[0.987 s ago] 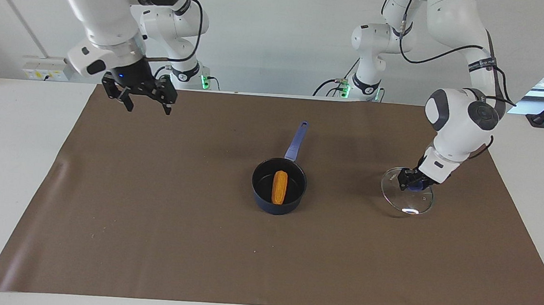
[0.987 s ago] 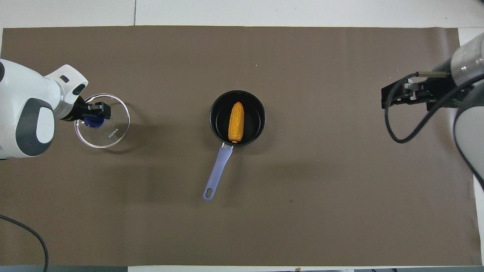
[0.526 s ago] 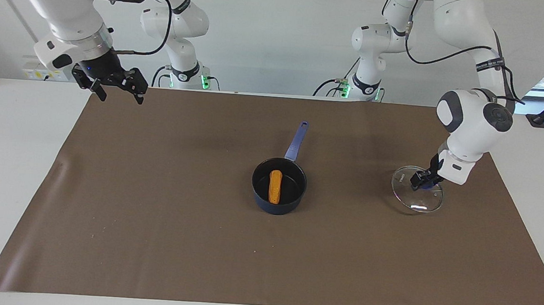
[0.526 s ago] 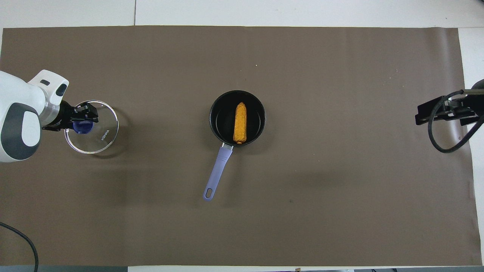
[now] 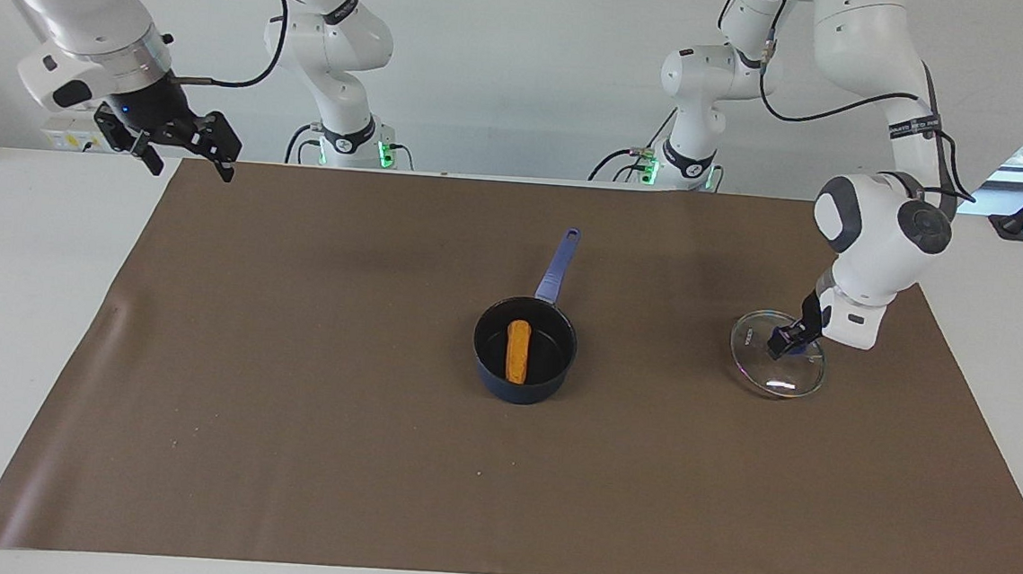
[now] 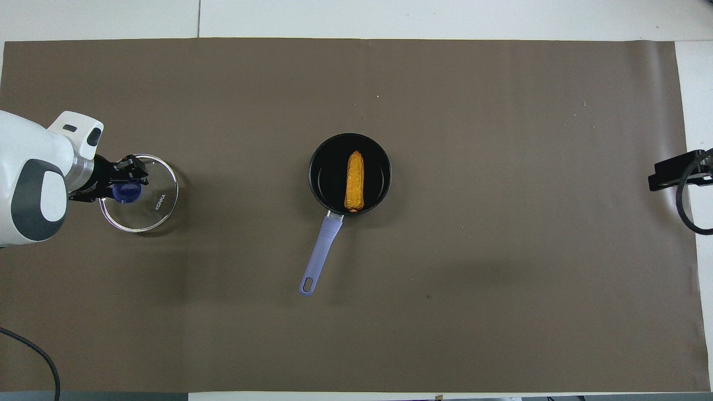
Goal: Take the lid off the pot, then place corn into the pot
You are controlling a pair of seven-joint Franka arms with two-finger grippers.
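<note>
The dark blue pot stands in the middle of the brown mat, its light-blue handle pointing toward the robots. The orange corn lies inside the pot, and from above the corn lies roughly in line with the handle. Toward the left arm's end, my left gripper is shut on the blue knob of the glass lid. The lid hangs tilted, low over the mat, under the left gripper. My right gripper is open and holds nothing, up over the mat's edge at the right arm's end.
The brown mat covers most of the white table. A wall socket box sits at the table's edge at the right arm's end. Only a tip of the right gripper shows in the overhead view.
The right gripper has drawn away from the pot toward its own end of the table. The corn has shifted slightly in the pot. The left gripper has shifted slightly with the lid.
</note>
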